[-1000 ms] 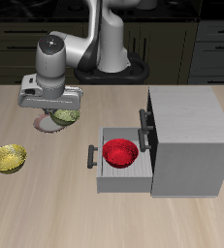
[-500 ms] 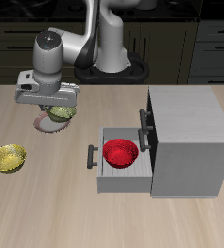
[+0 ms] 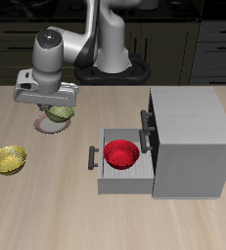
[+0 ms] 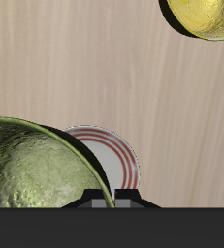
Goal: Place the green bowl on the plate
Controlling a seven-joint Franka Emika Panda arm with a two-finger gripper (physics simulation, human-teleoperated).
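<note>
Green bowl (image 4: 36,170) overlapping plate (image 4: 116,160)

Exterior high frontal; wrist close, downward; share plate (image 3: 48,127) (image 4: 109,160).

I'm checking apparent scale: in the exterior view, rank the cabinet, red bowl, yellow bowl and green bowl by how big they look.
1. Cabinet
2. Red bowl
3. Yellow bowl, about the red bowl's size
4. Green bowl, partly hidden by the gripper, so unsure

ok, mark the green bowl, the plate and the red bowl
green bowl (image 4: 31,170), wrist view, mottled inside
plate (image 4: 112,160), wrist view, pale centre
red bowl (image 3: 121,152), exterior view, inside, in the open drawer
</note>
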